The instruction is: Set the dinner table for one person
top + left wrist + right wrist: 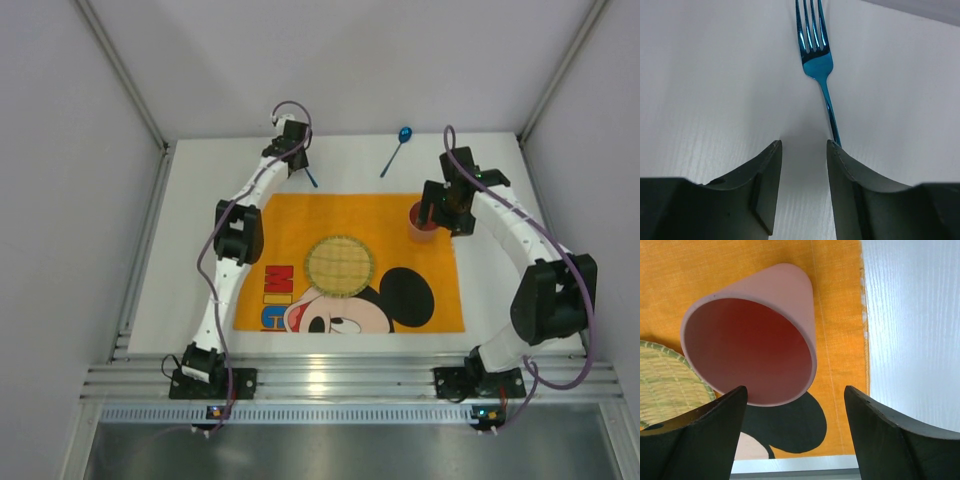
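The white dinner table [190, 260] carries an orange Mickey Mouse placemat [290, 225]. A round woven mat [339, 265] lies at its middle. A pink cup [421, 225] stands upright on the placemat's far right corner. My right gripper [438, 210] hovers just above and beside it, open; in the right wrist view the gripper [795, 390] is wide open and the cup [755, 335] lies ahead toward the left finger. A blue fork [816, 55] lies on the table ahead of my partly open, empty left gripper [804, 145], its handle running under the right fingertip [836, 150]. The left gripper [300, 162] is at the back, just left of the middle.
A blue spoon [398, 147] lies on the white table behind the placemat, between the two grippers. Grey walls close in the table at the back and both sides. A silver aluminium rail [340, 380] runs along the near edge.
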You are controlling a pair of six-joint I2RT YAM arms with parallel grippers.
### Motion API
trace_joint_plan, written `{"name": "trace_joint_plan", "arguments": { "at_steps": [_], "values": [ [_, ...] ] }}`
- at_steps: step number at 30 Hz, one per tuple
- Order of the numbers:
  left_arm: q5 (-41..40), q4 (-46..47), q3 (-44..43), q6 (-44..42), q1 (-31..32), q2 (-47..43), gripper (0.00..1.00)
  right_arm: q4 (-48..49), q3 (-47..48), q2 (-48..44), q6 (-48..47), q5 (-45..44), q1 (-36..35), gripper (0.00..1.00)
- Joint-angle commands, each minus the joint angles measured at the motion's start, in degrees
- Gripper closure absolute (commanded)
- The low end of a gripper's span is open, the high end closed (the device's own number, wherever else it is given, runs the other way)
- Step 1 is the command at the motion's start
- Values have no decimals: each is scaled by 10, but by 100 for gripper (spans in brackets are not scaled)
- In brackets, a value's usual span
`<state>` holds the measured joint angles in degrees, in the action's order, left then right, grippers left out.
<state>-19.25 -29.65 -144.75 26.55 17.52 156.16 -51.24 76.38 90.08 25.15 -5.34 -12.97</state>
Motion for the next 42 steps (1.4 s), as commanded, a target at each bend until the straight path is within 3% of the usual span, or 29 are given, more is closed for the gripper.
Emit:
{"name": "trace_joint_plan", "arguments": {
  "at_steps": [1,6,10,14,15,17,18,19,22,27,31,42],
  "values": [
    [-33,6,-34,-67,0,12,54,-18,12,-29,4,9,2,21],
    [-44,-21,-36,-143,-1,19,53,-27,25,-24,-3,24,18,21],
    [-30,-26,-9,-99,-25,-13,51,-27,28,-18,-8,38,16,21],
    [90,124,124,58,-47,-106,49,-25,24,-18,-12,40,17,21],
    [85,214,197,80,-46,-150,50,-25,23,-19,-14,41,17,21],
    [62,250,216,98,-40,-166,50,-26,21,-23,-15,39,17,22],
    [55,246,199,82,-29,-160,50,-26,19,-27,-14,39,17,21],
    [48,198,116,63,-23,-120,50,-26,16,-30,-13,38,18,21],
    [65,131,-7,33,-6,-42,48,-25,2,-42,-13,36,20,21],
    [35,180,77,4,23,-59,47,-27,-29,-74,-17,34,29,21],
    [-11,99,-22,-26,35,1,44,-29,-64,-109,-25,38,66,21],
    [-103,75,-40,-98,55,12,38,-31,-124,-159,-57,76,152,20]
  ]
}}
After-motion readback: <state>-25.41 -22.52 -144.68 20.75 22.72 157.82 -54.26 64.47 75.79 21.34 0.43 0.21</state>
